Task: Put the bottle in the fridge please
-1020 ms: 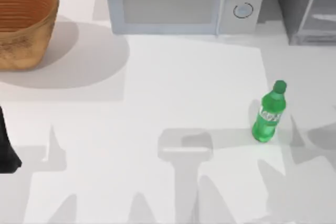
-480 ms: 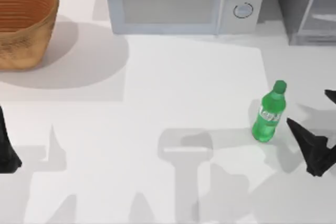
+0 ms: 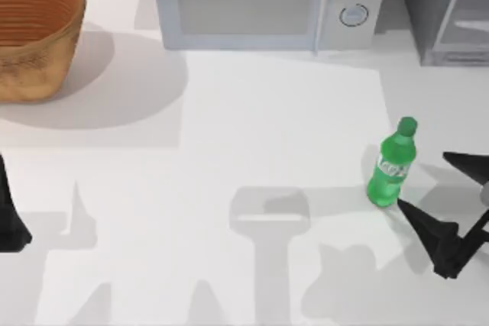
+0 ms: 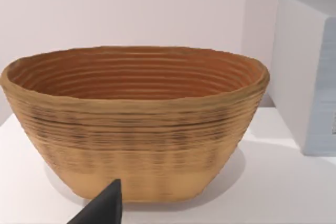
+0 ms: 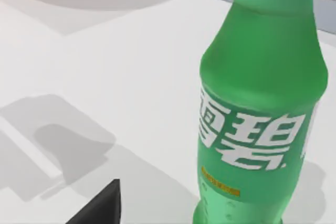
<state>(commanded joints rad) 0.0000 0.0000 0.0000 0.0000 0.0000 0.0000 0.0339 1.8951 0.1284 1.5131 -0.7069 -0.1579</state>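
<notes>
**Right pincer spread beside the upright bottle**

The right pincer (image 3: 435,185) sits low at the surface's (image 3: 252,150) right edge, fingers spread wide, apparently just short of the bottle (image 3: 392,163), which stands upright. The fridge (image 3: 447,9) stands behind. The left pincer (image 3: 9,211) rests at the left edge.

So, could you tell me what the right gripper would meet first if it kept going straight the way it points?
Most likely the green soda bottle: the open right gripper faces it from the table's right.
</notes>
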